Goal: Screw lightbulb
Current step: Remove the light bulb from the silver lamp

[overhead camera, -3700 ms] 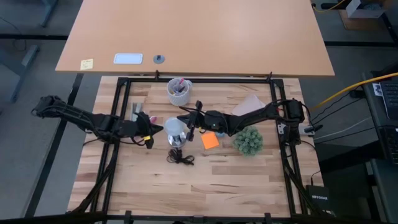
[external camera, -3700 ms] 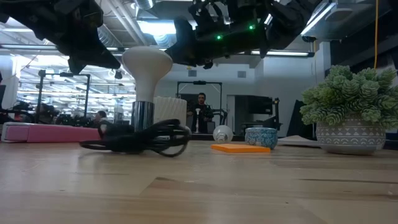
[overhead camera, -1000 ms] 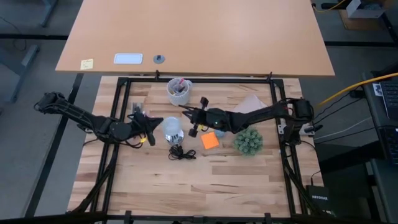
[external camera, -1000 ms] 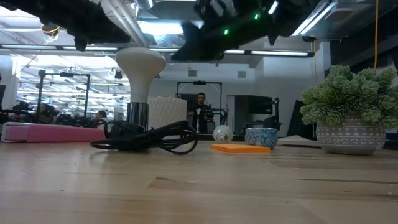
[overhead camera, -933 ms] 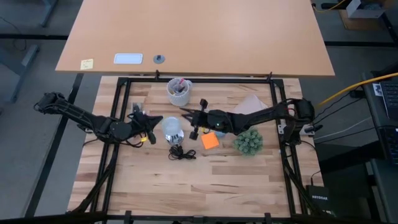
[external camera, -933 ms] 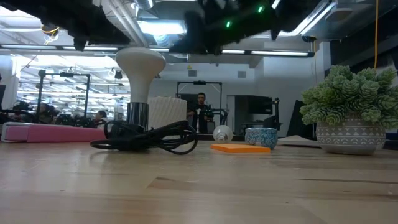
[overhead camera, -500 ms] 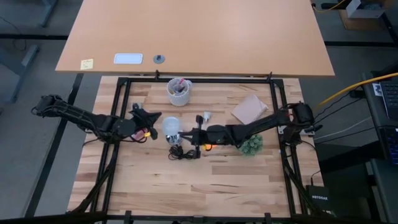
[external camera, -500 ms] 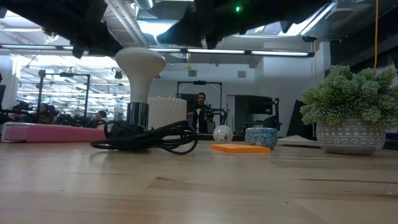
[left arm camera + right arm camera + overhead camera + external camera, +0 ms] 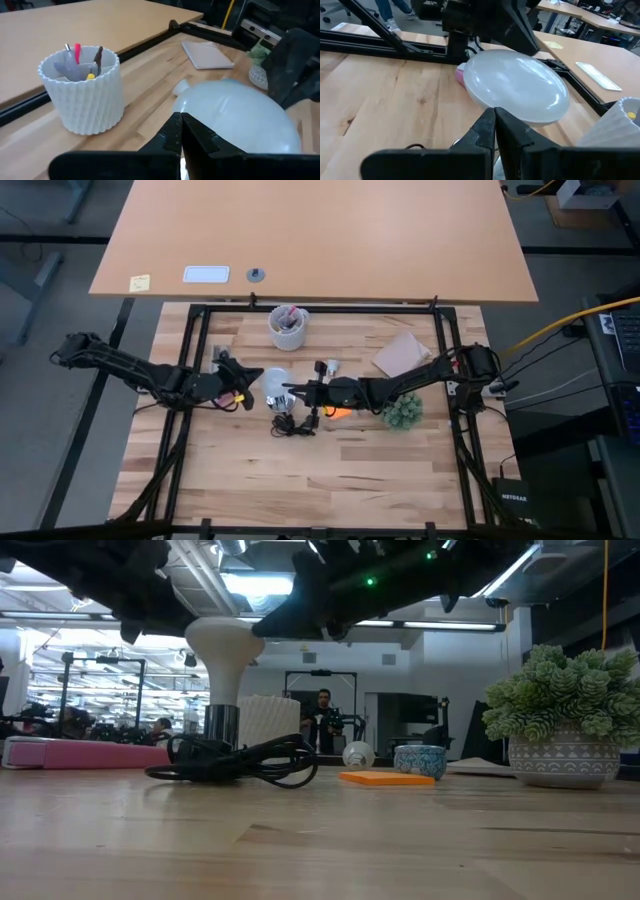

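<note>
The white lightbulb (image 9: 272, 383) stands upright with its narrow base in the shiny silver socket (image 9: 222, 725). The socket rests on the table beside its coiled black cord (image 9: 292, 427). My left gripper (image 9: 256, 376) is shut, its tips at the left edge of the dome (image 9: 235, 115). My right gripper (image 9: 288, 392) is shut too, its tips at the right edge of the dome (image 9: 517, 82). In the low view both grippers are dark shapes level with the top of the dome (image 9: 225, 645). My left gripper's shut tips (image 9: 180, 122) stand at the edge of the dome, coming nearly level from the table's left; I cannot tell whether they touch it. My right gripper's shut tips (image 9: 494, 114) stand at the opposite edge of the dome, nearly level from the right; whether they touch cannot be told.
A ribbed white pen cup (image 9: 287, 326) stands behind the bulb. A second small bulb (image 9: 330, 367) lies on the table. An orange sticky note (image 9: 387, 778), a small bowl (image 9: 420, 760), a potted plant (image 9: 403, 412) and a tan pad (image 9: 401, 355) lie to the right.
My right gripper has swung from behind the bulb toward the table's near edge and then left, up to the dome's right side. This uncovered the small loose bulb and covered much of the orange note. The lightbulb and socket have shifted slightly left.
</note>
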